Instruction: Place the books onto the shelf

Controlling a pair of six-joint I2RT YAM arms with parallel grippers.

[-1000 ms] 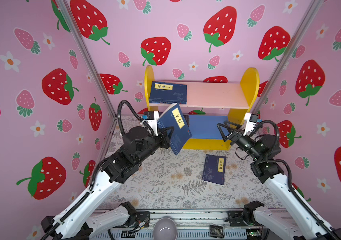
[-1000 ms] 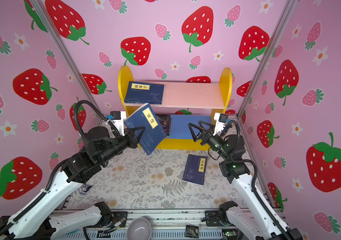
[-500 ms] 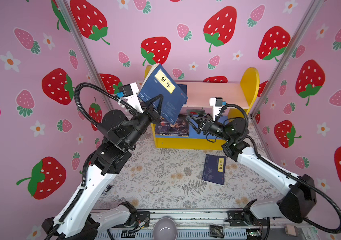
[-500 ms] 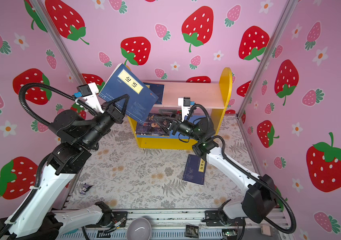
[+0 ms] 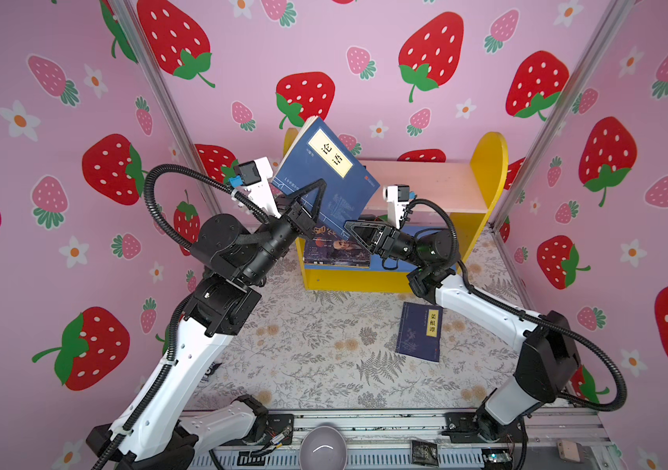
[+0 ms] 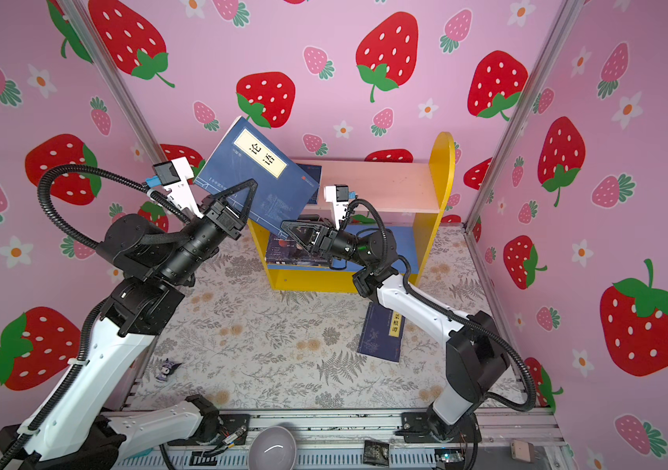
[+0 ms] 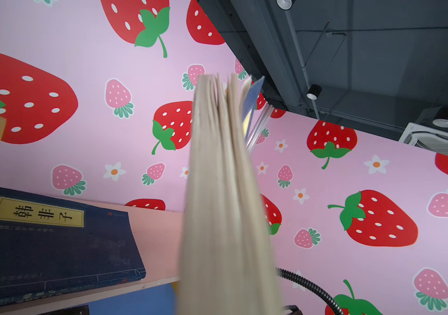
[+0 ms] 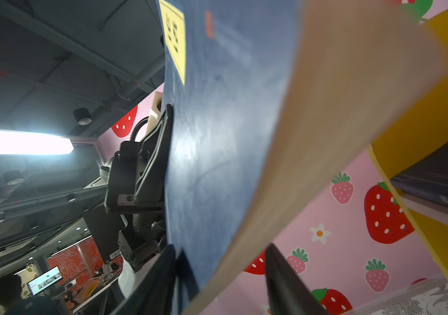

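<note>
Your right pincer (image 5: 348, 230) is narrowing around the raised book (image 5: 312, 173)
Your left pincer (image 5: 316, 191) is still clamping it; right's hold unclear; handover probably beginning.

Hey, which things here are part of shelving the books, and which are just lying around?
Job: raised navy book, navy book on the mat, navy book on the upper board, portrait-cover book, shelf.
Lying about: grey bowl, black packet, purple trinket.

Raised book (image 5: 340, 191): matt navy paper cover (cream page edges); shelf (image 5: 487, 171): smooth painted wood.
</note>
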